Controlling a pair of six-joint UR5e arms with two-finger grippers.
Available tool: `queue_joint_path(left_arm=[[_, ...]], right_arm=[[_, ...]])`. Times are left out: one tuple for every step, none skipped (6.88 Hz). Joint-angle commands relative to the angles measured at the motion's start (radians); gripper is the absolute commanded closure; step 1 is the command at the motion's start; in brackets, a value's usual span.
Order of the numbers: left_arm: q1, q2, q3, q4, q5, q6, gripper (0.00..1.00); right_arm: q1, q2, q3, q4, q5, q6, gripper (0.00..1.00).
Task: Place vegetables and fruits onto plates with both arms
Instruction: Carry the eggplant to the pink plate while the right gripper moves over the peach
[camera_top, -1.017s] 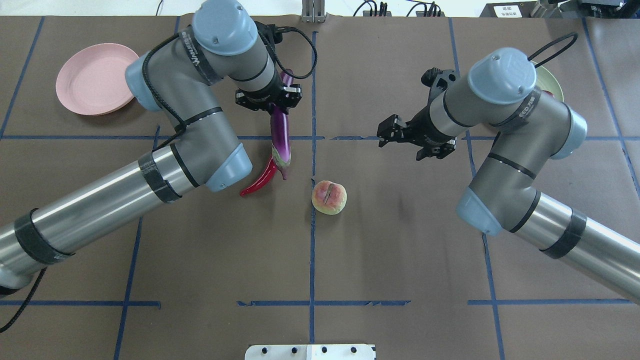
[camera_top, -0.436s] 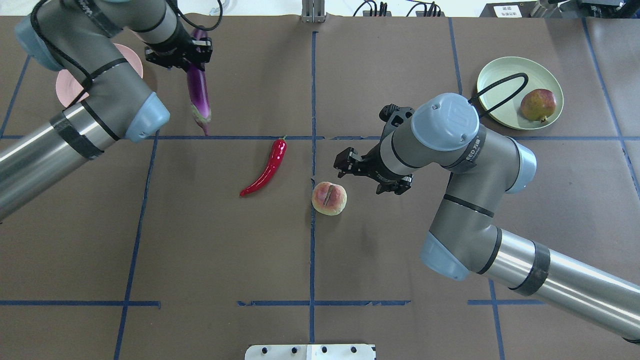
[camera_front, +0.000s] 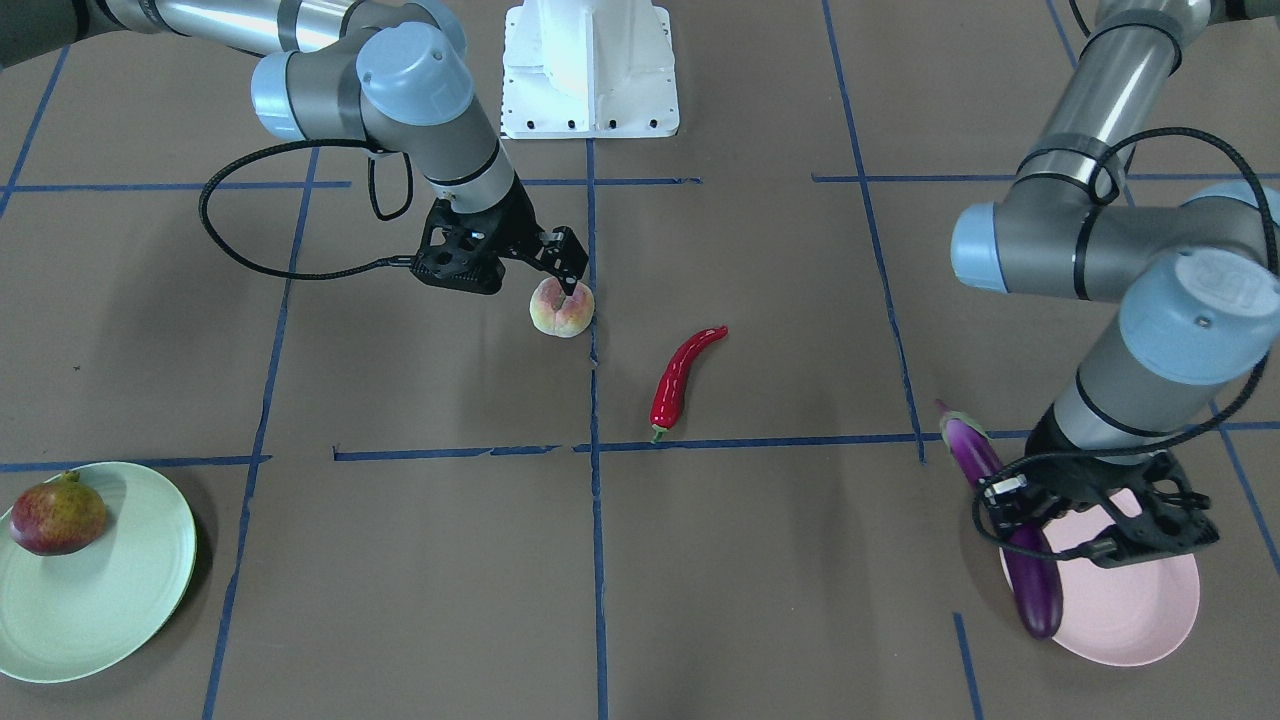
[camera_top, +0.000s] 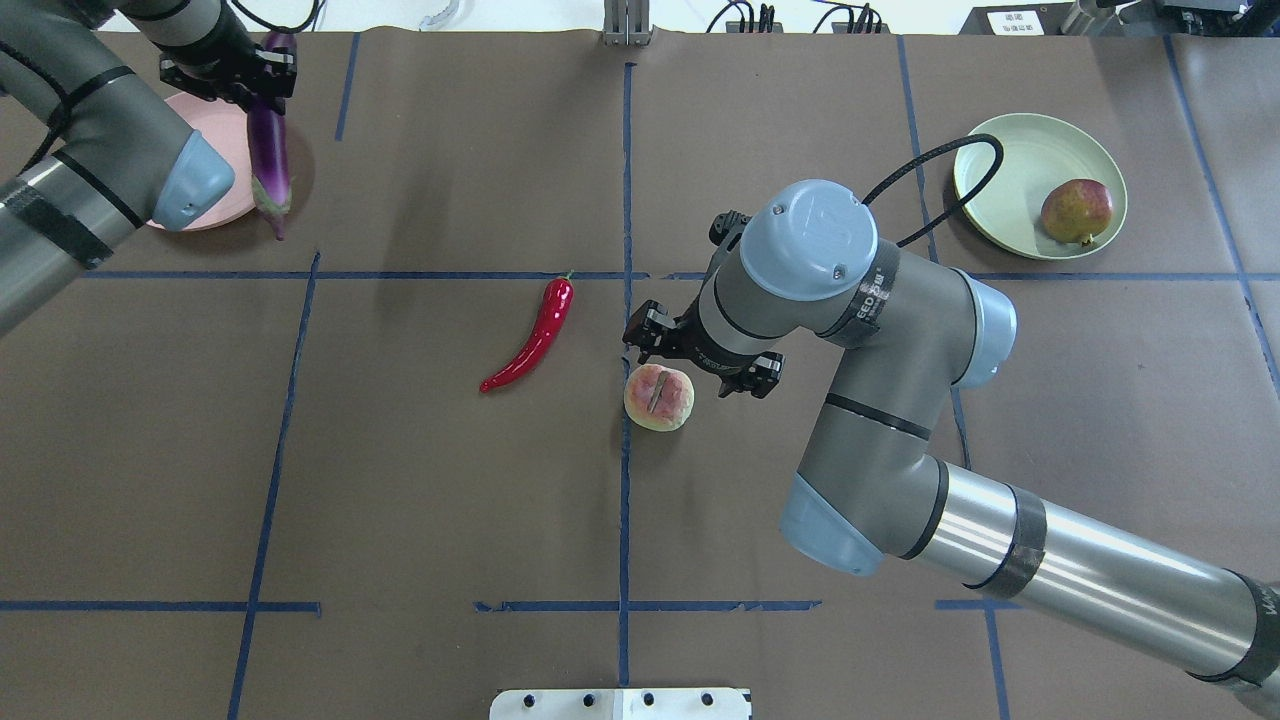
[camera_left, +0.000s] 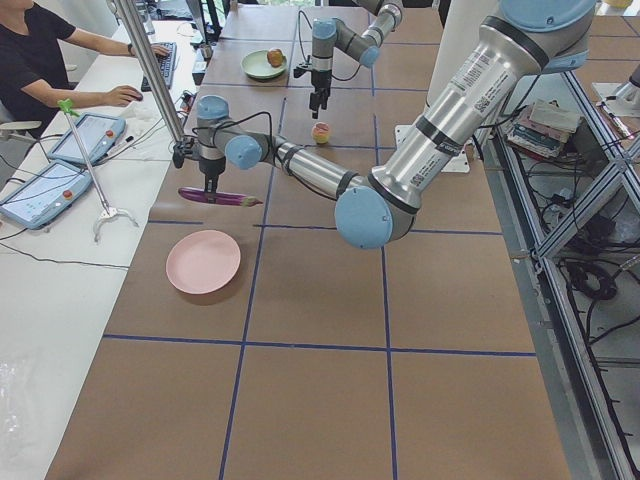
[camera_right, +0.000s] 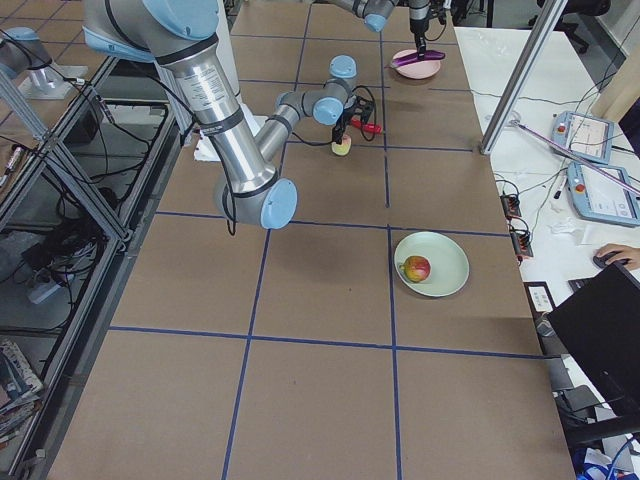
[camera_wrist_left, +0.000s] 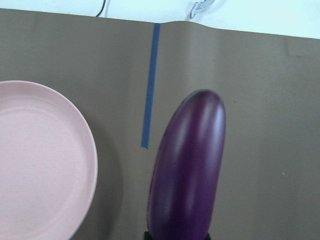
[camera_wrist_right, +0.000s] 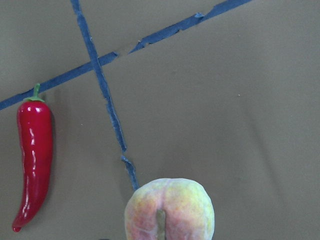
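Observation:
My left gripper (camera_top: 232, 72) is shut on the purple eggplant (camera_top: 268, 150) and holds it in the air over the right edge of the pink plate (camera_top: 222, 205). The eggplant's pale cap end points toward the table's middle. The left wrist view shows the eggplant (camera_wrist_left: 187, 170) beside the pink plate (camera_wrist_left: 40, 160). My right gripper (camera_top: 700, 355) is open and hovers just above and beside the peach (camera_top: 658, 397), which lies on the table. The red chili (camera_top: 535, 335) lies to the peach's left. The pomegranate (camera_top: 1076, 210) rests on the green plate (camera_top: 1010, 170).
The white base block (camera_top: 620, 703) sits at the near edge. Blue tape lines cross the brown table cover. In the exterior left view, an operator's desk with tablets (camera_left: 85, 140) runs along the far side of the table.
My left arm has carried the eggplant from beside the chili leftward to the pink plate. My right arm has swung closer to the peach.

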Motion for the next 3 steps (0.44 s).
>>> queue_joint_path(left_arm=[[-0.047,0.005,0.155,-0.061,-0.043,0.056,0.99],[-0.053,0.005,0.246,-0.133,-0.055,0.056,0.98],[-0.050,0.005,0.322,-0.182,-0.054,0.058,0.95]], right_arm=[[-0.004,0.035,-0.004,-0.066,-0.007,0.000,0.00],[-0.006,0.042,-0.002,-0.089,-0.018,0.000,0.00],[-0.009,0.043,-0.008,-0.091,-0.025,-0.001,0.00]])
